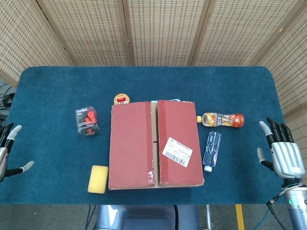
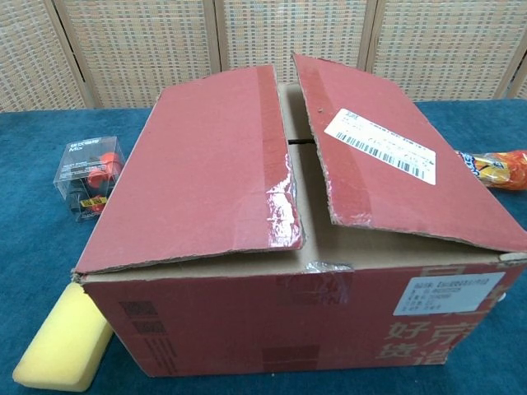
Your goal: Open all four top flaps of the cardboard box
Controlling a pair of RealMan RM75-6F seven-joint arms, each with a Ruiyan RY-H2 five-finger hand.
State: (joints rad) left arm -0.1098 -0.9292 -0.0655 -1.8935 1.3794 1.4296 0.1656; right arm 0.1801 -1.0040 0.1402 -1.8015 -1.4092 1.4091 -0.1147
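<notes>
1. The cardboard box [image 1: 156, 143] sits in the middle of the blue table [image 1: 144, 84], toward the near edge. Its two long red flaps are down but not flat: the chest view shows both lifted a little along the centre seam, with the tape already split.
2. Right hand [image 1: 282, 152] hovers at the right edge of the table, fingers spread wide, holding nothing, well apart from the box. Left hand [image 1: 5, 152] shows only at the left edge, fingers apart as far as I can see, also empty.
3. By my reading nothing is open yet, so the first step is to reach for an outer flap.
4. The right flap [image 2: 395, 164] looks the easier start; its seam edge stands higher, leaving a gap for fingertips.
5. Come in over the plastic bottle [image 1: 211, 149] and the orange bottle [image 1: 222, 119] lying just right of the box; a low sweep could knock them.
6. Hook under the seam edge and swing the flap outward to the right, not upward, so the box does not lift.
7. The left flap [image 2: 206, 164] wants the same care: a yellow sponge [image 1: 98, 178] and a clear case [image 1: 87, 120] lie on that side.
8. The inner flaps are hidden; leave them until both long ones are out.
</notes>
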